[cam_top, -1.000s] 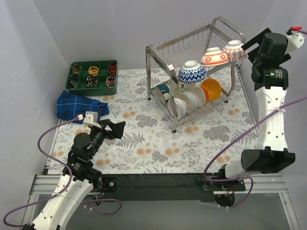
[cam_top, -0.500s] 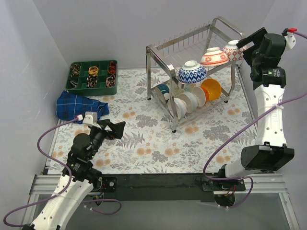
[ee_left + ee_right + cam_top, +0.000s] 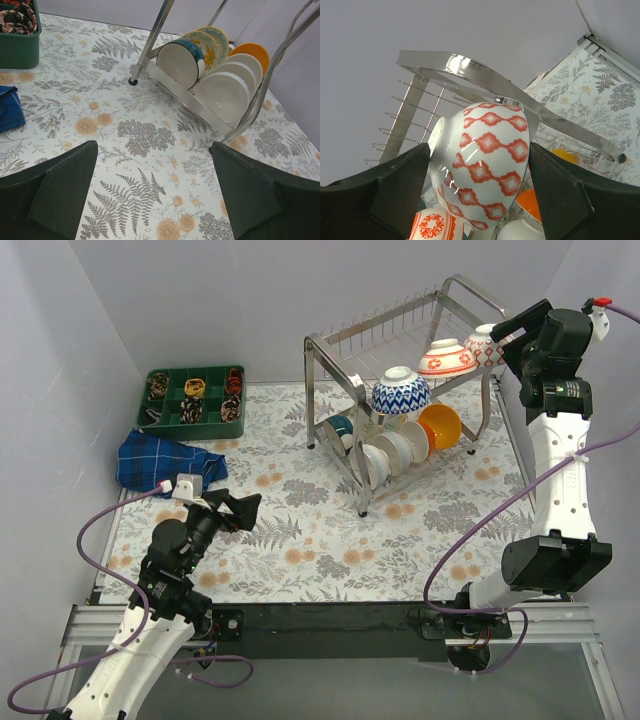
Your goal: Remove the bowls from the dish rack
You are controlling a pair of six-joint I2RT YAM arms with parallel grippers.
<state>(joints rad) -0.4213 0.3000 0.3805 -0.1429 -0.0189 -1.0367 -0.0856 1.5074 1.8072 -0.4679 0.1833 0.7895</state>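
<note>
Right end effector [image 3: 479, 150] spread wide, fingers flanking red-diamond bowl [image 3: 492, 127] on dish rack [image 3: 465, 64] upper tier. Left end effector [image 3: 152, 146] spread wide above worktop [image 3: 75, 90].

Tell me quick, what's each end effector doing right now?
Left end effector: open, empty, over the table.
Right end effector: open, straddling the red-diamond bowl on the dish rack; contact unclear.

From above, the right pincer [image 3: 515, 332] hides part of the red-diamond bowl [image 3: 482, 344]. The contents of the green tray [image 3: 196, 430] are too small to identify. The left wrist view cuts off the blue cloth [image 3: 10, 107] at its edge.
</note>
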